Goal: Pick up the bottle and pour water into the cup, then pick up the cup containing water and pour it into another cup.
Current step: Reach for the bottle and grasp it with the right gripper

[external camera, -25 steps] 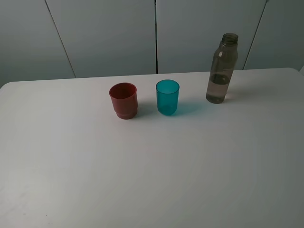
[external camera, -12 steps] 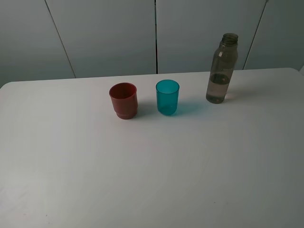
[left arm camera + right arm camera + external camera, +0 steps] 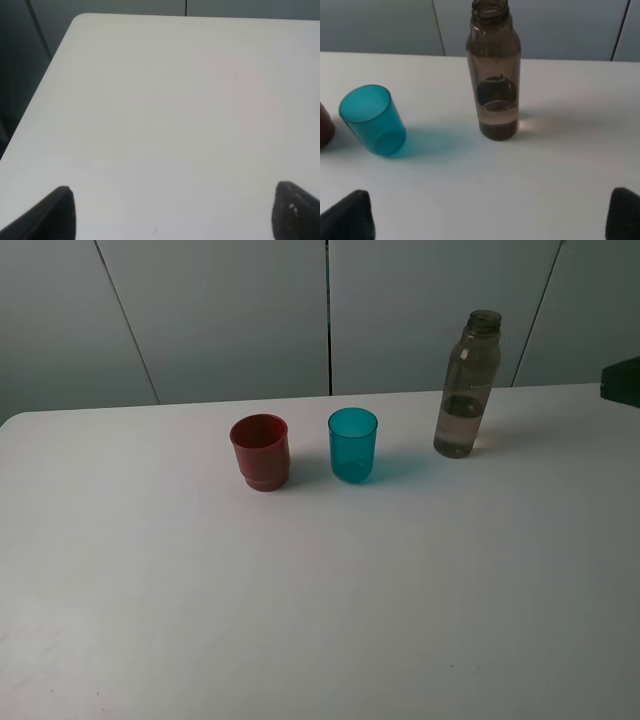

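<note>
The bottle stands upright and uncapped at the back right of the white table, with some water in its lower part. The teal cup stands left of it, and the dark red cup further left. The right wrist view looks at the bottle straight ahead, the teal cup beside it and a sliver of the red cup. My right gripper is open, well short of the bottle. My left gripper is open over bare table, holding nothing.
A dark part of my right arm shows at the right edge of the high view, level with the bottle. Grey wall panels rise behind the table's far edge. The left wrist view shows the table's corner.
A dark part of my right arm has come into the high view at its right edge. The bottle and both cups have not moved.
</note>
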`<state>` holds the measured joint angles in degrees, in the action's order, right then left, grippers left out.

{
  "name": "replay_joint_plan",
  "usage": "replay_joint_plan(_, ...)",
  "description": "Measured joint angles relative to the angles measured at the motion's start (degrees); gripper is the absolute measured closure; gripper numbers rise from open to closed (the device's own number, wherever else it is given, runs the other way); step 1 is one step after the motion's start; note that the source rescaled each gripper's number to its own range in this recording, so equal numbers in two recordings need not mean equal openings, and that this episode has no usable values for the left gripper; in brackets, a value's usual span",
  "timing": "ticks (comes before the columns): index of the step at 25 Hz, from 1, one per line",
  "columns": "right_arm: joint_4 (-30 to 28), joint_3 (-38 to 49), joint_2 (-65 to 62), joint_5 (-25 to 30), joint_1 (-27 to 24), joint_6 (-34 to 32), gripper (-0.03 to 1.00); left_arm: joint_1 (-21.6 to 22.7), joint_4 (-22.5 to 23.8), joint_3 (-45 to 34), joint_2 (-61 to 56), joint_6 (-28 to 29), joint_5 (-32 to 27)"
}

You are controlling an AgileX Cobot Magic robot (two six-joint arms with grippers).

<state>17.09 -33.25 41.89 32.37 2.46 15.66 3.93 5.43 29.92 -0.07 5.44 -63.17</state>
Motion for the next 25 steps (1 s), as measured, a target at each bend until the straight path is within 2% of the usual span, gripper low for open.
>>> replay_joint_plan(7,0.12,0.00,13.40,-8.57,9.04,2.41,-0.03,0.00,0.00,0.00,0.00,0.00,0.00)
replay_joint_plan(13,0.24,0.11,25.09,-14.69,10.28,3.38,-0.03,0.00,0.00,0.00,0.00,0.00,0.00)
replay_joint_plan(20,-0.01,7.05,31.95,-32.78,10.62,3.24,-0.03,0.00,0.00,0.00,0.00,0.00,-0.11)
replay_joint_plan(22,-2.02,8.84,33.75,-37.47,10.62,2.36,-0.03,0.00,0.00,0.00,0.00,0.00,-0.11)
replay_joint_plan(25,-5.44,9.54,37.67,-41.72,10.62,-0.12,-0.03,0.00,0.00,0.00,0.00,0.00,-0.11)
